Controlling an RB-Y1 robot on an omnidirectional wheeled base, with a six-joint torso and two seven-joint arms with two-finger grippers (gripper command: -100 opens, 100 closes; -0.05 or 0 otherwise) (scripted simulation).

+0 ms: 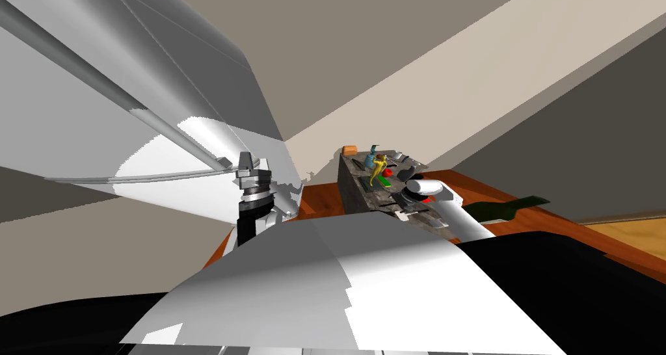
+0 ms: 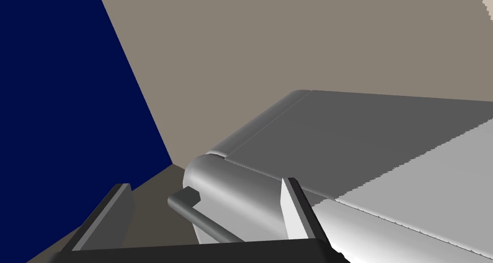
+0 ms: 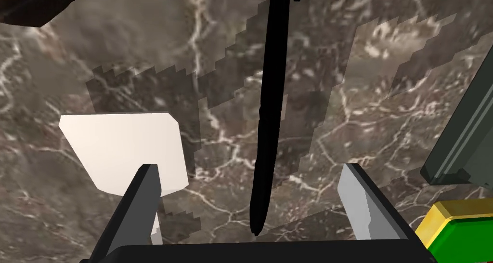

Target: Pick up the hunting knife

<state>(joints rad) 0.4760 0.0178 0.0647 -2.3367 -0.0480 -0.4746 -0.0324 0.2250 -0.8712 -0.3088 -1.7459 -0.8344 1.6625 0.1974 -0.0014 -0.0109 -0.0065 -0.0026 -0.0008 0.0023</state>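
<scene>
Right gripper [image 3: 250, 171] hovers with both fingers spread wide, holding nothing, over the dark marbled counter [image 3: 120, 58], one slim black hunting knife [image 3: 272, 82] lying between them, one white object [image 3: 125, 149] just beside.

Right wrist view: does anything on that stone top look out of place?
Nothing stands out. The long thin black knife lies on the dark veined stone top, between the open fingers of the right tool, a flat white piece alongside.

The dark brown, white-veined worktop [image 3: 385, 130] looks like smooth polished stone. The long, slender black knife [image 3: 268, 106] appears uniformly matt, without sheen.
</scene>
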